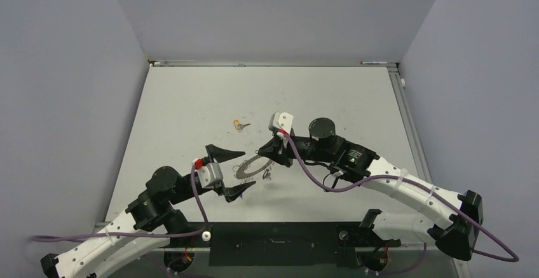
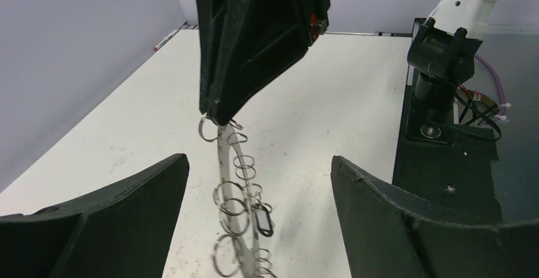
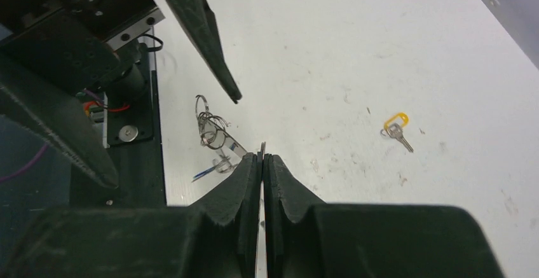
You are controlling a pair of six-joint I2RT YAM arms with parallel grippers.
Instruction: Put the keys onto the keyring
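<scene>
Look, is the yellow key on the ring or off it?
Off. The yellow key lies alone on the table, apart from the keyring.

No writing, label, brand, number or sign can be read in any view. A small green mark on the right arm (image 1: 350, 158) is too tiny to make out.
</scene>
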